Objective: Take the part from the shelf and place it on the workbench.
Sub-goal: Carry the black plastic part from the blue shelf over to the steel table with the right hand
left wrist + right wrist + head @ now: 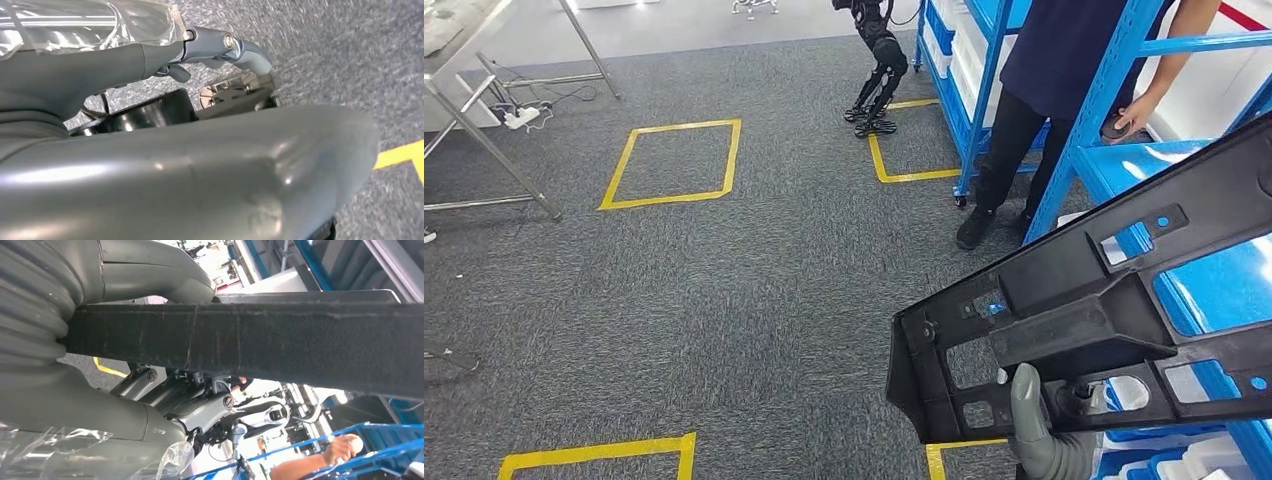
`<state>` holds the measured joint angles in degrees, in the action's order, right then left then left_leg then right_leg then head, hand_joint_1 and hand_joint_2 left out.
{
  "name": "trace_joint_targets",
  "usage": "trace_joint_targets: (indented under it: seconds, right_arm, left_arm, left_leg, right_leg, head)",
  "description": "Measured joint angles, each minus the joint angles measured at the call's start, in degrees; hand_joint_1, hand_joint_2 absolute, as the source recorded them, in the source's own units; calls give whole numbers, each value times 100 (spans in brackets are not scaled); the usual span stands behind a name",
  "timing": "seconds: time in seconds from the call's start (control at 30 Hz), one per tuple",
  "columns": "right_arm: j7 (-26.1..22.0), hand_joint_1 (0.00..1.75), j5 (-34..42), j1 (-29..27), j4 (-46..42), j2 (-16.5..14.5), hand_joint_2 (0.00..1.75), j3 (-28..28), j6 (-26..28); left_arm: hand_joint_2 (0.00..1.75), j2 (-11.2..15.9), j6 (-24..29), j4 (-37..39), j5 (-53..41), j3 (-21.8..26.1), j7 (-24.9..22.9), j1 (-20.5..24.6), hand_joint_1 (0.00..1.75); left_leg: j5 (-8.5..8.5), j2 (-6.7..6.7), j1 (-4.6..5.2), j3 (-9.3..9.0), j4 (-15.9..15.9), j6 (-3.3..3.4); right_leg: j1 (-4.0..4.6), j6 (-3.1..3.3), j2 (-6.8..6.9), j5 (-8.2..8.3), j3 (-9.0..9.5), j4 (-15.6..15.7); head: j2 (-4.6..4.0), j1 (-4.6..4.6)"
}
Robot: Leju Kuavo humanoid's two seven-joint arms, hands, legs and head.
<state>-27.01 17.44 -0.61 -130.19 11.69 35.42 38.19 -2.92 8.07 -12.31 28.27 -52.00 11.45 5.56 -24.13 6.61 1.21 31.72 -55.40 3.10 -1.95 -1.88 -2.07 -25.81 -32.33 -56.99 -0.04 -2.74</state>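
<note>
On the far left of my head view I have the steel-legged table (484, 120), which I take to be the workbench, well apart from me across grey carpet. A power strip with cables (522, 116) lies under it, and yellow tape squares (672, 162) mark the floor between.

My left hand (220, 47) hangs over the carpet in its wrist view; its fingers are open with nothing in them.

Further right, another robot's dark legs (876, 80) stand by the blue shelf (1114, 110), and a person (1044, 90) stands at that shelf with a hand resting on a shelf board.

Lower right, the part (1084, 310), a long black moulded panel with cut-outs, is off the shelf and carried in the air, tilted up to the right. My right hand (1044, 430) grips it from below near its lower edge; in the right wrist view the thumb and fingers (150, 260) are wrapped closed around the panel's rim.

The step in hand is the carry. I judge I should turn left slowly and keep the grip firm, since the long panel overhangs far past the hand and could swing. The person and the shelf uprights are nearest the panel's high end, so I want that end clear first.
</note>
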Motion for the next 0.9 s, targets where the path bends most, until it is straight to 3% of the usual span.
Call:
trace_joint_targets:
  seconds: [0.07,0.1,0.17,0.2,0.23,0.27,0.37,0.43,0.5,0.57,0.63,0.7,0.73,0.77,0.83,0.9]
  right_arm:
    - [1,175,2,-21,-30,7,175,-22,-1]
    - [1,175,2,-30,-44,12,175,-31,-1]
    - [-1,175,2,-42,-64,18,175,-42,-1]
    - [0,175,2,-45,-68,21,175,-45,-1]
    - [0,175,2,-47,-72,22,175,-48,-1]
    - [0,175,2,-49,-79,24,175,-51,-1]
    - [-1,175,2,-56,-121,28,175,-63,-1]
    - [1,175,2,-62,-140,30,175,-75,1]
    - [2,175,2,-70,-157,32,175,-93,1]
    - [0,175,-1,-86,-177,42,175,-113,2]
    - [0,175,-2,-114,-194,56,175,-130,13]
    - [4,175,1,-147,-203,69,175,-140,28]
    - [7,175,3,-159,-205,75,175,-144,33]
    - [7,175,2,-167,-209,80,175,-146,37]
    - [7,175,2,-173,-219,86,175,-152,38]
    - [7,175,2,-175,-231,89,175,-157,38]
  left_arm:
    - [0,2,1,0,9,0,1,-3,0]
    - [0,1,1,0,14,0,3,2,0]
    - [0,-2,1,0,18,0,10,17,0]
    - [0,-4,2,0,18,0,14,19,0]
    - [0,-5,2,0,18,0,17,17,0]
    - [0,-5,2,0,16,0,17,12,0]
    - [0,-5,2,0,6,0,17,16,0]
    - [0,-4,2,0,-5,0,20,29,0]
    - [0,-4,5,0,-16,0,20,9,0]
    - [0,-2,14,1,-28,-1,18,-6,0]
    - [0,-8,17,2,-36,-1,14,12,0]
    - [0,-26,15,2,-39,-2,11,21,0]
    - [0,-34,15,2,-41,-2,11,15,0]
    - [0,-38,16,2,-41,-2,10,7,0]
    - [0,-41,16,2,-43,-2,9,2,0]
    - [0,-44,17,2,-43,-2,4,10,0]
  left_leg:
    - [-200,-251,-18,173,-383,-60]
    - [-380,-413,-28,360,-757,-92]
    - [-695,-550,-67,796,-1566,-129]
    - [-737,-569,-80,926,-1784,-130]
    - [-671,-579,-85,934,-1764,-120]
    - [-514,-607,-80,814,-1501,-98]
    - [-14,-954,4,211,-269,-2]
    - [43,-1054,66,97,4,24]
    - [72,-925,73,53,74,51]
    - [122,-788,39,-43,173,103]
    - [136,-660,17,-93,202,147]
    - [125,-504,15,-107,198,164]
    - [114,-416,11,-118,194,163]
    - [100,-327,2,-137,188,153]
    - [53,-167,-14,-169,154,105]
    - [-19,-51,-10,-152,97,44]
  right_leg:
    - [10,56,122,-9,25,7]
    - [24,75,182,-18,34,10]
    - [42,98,320,-42,42,9]
    - [49,103,394,-57,51,9]
    - [55,104,465,-72,65,9]
    - [59,101,536,-89,87,10]
    - [71,57,724,-150,166,13]
    - [65,-1,830,-189,203,24]
    - [40,-67,896,-228,263,39]
    - [34,-103,671,-390,211,-196]
    - [44,-104,335,-719,-144,-902]
    - [50,-113,227,-906,-569,-1579]
    - [50,-119,215,-834,-662,-1642]
    - [46,-126,205,-649,-631,-1459]
    - [11,-155,36,-163,-328,-637]
    - [-14,-143,-141,82,-89,-50]
  head:
    - [0,-10]
    - [0,-16]
    - [0,-19]
    - [0,-19]
    - [0,-19]
    - [0,-19]
    - [0,-19]
    - [0,-18]
    - [1,-18]
    - [0,-15]
    - [-1,-6]
    - [0,3]
    - [0,3]
    - [0,3]
    - [0,3]
    - [0,4]
